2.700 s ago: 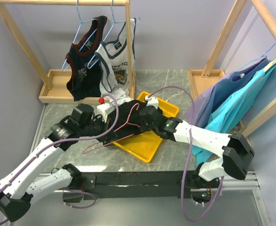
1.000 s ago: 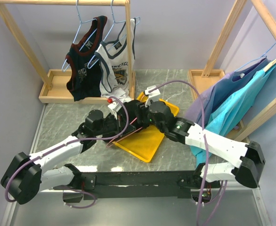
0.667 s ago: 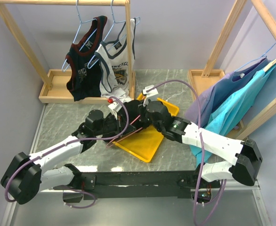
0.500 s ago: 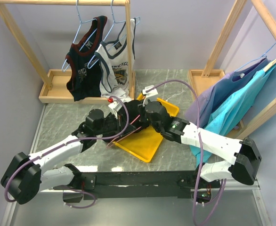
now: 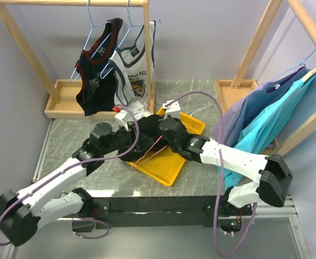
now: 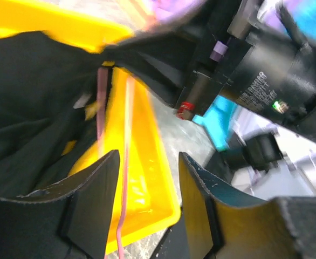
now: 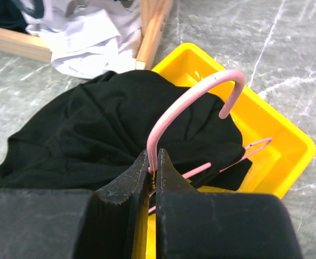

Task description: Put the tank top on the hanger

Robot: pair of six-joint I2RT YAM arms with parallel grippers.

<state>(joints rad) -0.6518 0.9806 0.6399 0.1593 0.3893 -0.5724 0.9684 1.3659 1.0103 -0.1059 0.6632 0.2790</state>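
Note:
The black tank top lies bunched over the far left part of the yellow tray. The pink wire hanger runs through it. In the right wrist view my right gripper is shut on the hanger just below its hook, with the tank top behind it. It also shows in the top view. My left gripper is open. A hanger wire passes between its jaws, close to the left finger. The tank top lies to its left.
A navy jersey and a white jersey hang on blue hangers on the wooden rack at the back left. Blue and purple shirts hang on the right rack. White cloth lies by the rack base.
My left arm has moved and its wrist has turned. More of the hanger's pink wire shows over the tray. My right gripper has shifted, still holding the hanger.

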